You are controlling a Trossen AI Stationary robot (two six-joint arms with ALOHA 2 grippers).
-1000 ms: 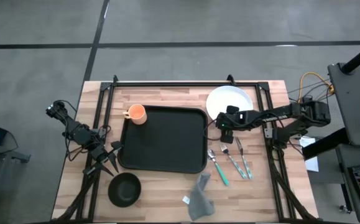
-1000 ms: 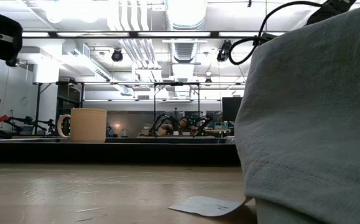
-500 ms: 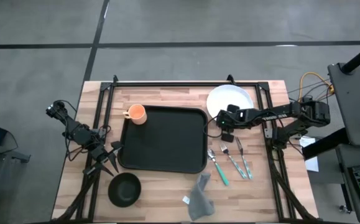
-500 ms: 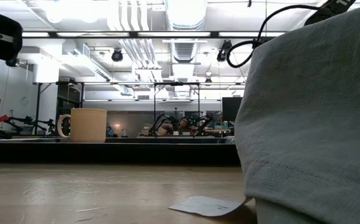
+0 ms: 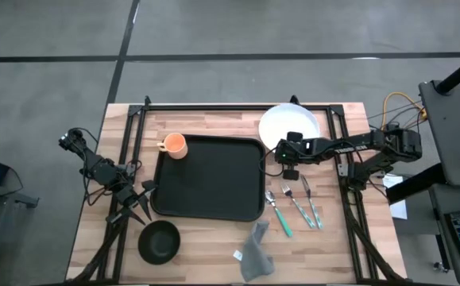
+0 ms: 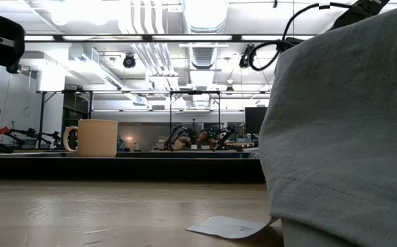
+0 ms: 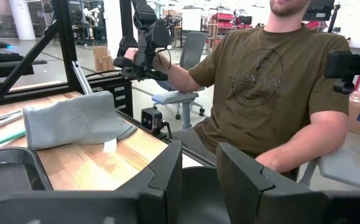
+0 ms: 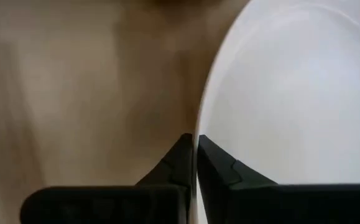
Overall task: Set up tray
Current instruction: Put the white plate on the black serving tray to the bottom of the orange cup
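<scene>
The black tray lies mid-table with an orange cup on its far left corner; the low view shows the cup standing on the tray. To the tray's far right lies the round white plate. My right gripper is at the plate's near rim, shut on it. At the table's left edge, beside the tray's near left corner, my left gripper stands open and holds nothing. My right gripper pinches the plate's near rim between its two fingers, one on the plate's inner side and one on the outer side. The fingers come from above, pointing down. Whether the plate is clear of the table I cannot tell.
A black bowl sits near the tray's near left corner. A spoon, fork and other cutlery lie right of the tray, below the plate. A grey folded cloth with a paper tag lies at the near edge and fills the low view's right side.
My right gripper has moved a little toward the far edge and shut on the plate's near rim. The plate has shifted slightly toward the far left.
</scene>
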